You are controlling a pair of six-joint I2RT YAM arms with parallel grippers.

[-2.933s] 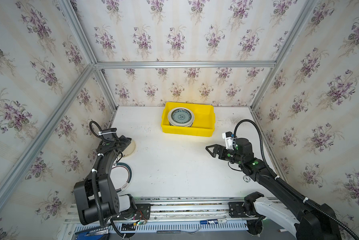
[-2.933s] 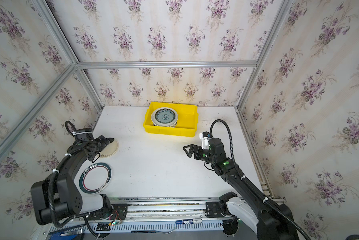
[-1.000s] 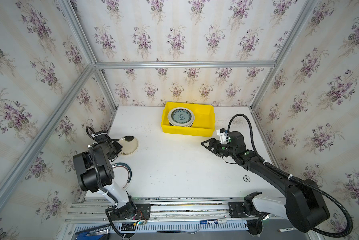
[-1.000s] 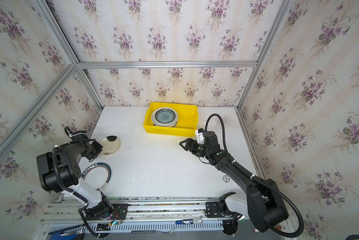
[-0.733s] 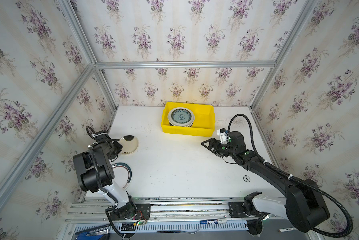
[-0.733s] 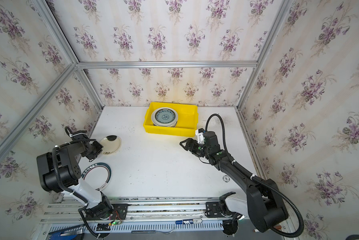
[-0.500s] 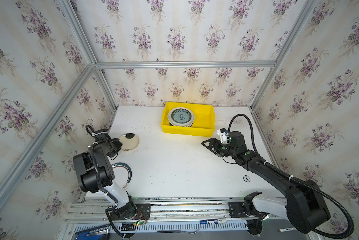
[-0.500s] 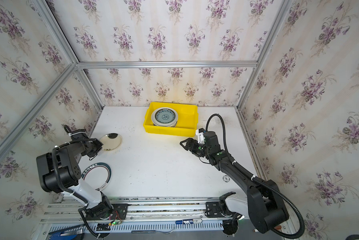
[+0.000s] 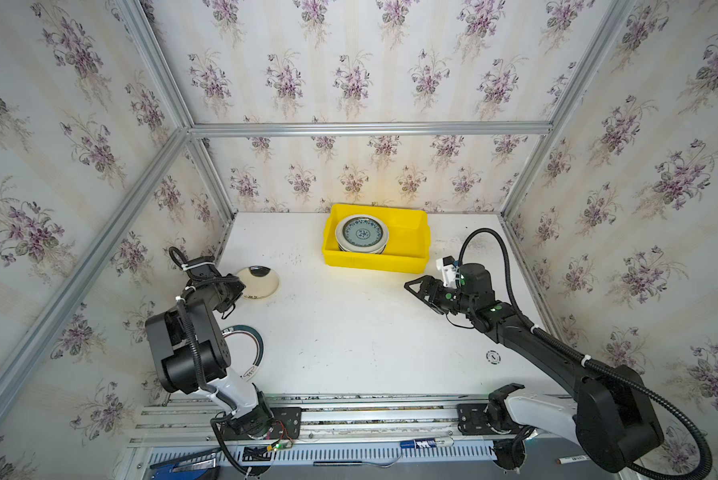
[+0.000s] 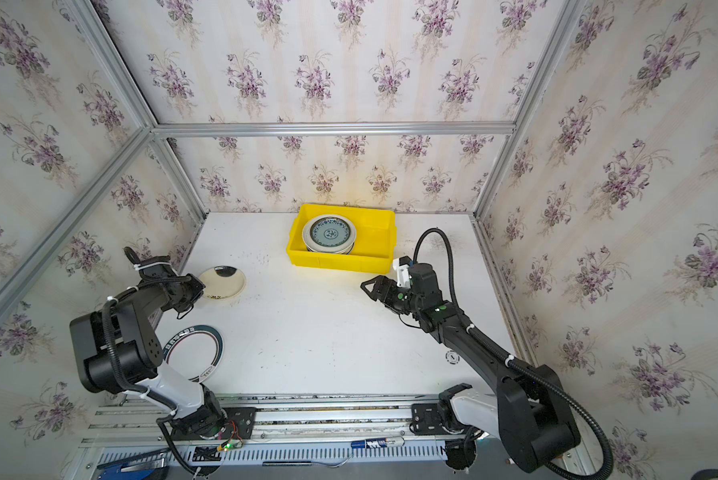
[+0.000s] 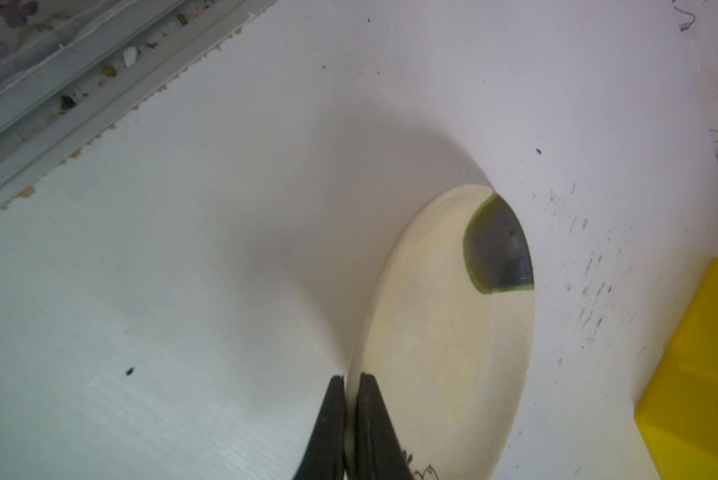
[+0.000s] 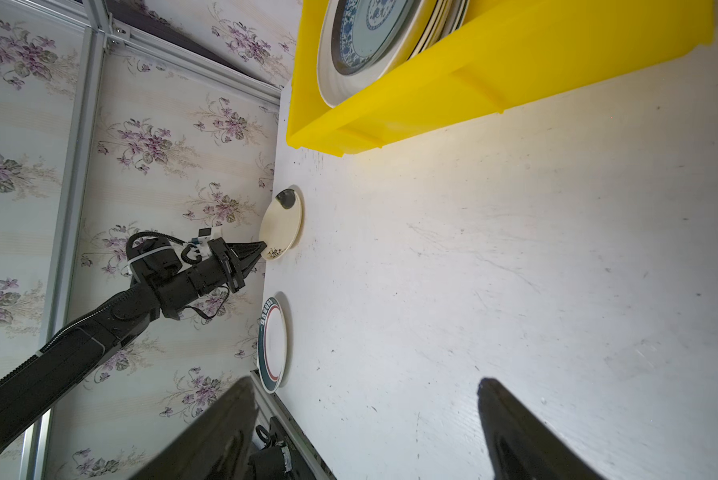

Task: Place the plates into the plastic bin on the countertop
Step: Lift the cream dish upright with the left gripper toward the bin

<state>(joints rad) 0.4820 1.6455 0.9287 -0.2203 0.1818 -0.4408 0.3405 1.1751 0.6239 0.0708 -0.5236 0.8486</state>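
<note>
A cream plate (image 9: 261,282) (image 10: 224,283) with a dark patch lies at the countertop's (image 9: 369,340) left edge. My left gripper (image 11: 351,378) (image 12: 263,248) is shut on its near rim, and the plate (image 11: 444,332) looks slightly tilted over a shadow. A white plate with a dark green rim (image 9: 252,347) (image 10: 195,353) lies nearer the front left, partly hidden by the left arm. The yellow plastic bin (image 9: 376,261) (image 10: 340,261) stands at the back, holding a stack of plates topped by a teal one (image 9: 362,233) (image 12: 365,33). My right gripper (image 9: 416,286) (image 12: 367,380) hangs open and empty, right of centre.
Aluminium frame rails (image 9: 349,411) run along the front, and another rail (image 11: 58,83) borders the left edge close to the held plate. Wallpapered walls close in three sides. A small round mark (image 9: 493,356) sits on the countertop at the front right.
My left gripper has shut on the cream plate's rim, and the plate has shifted slightly toward the back. The right arm shifted only slightly, staying near the bin.
</note>
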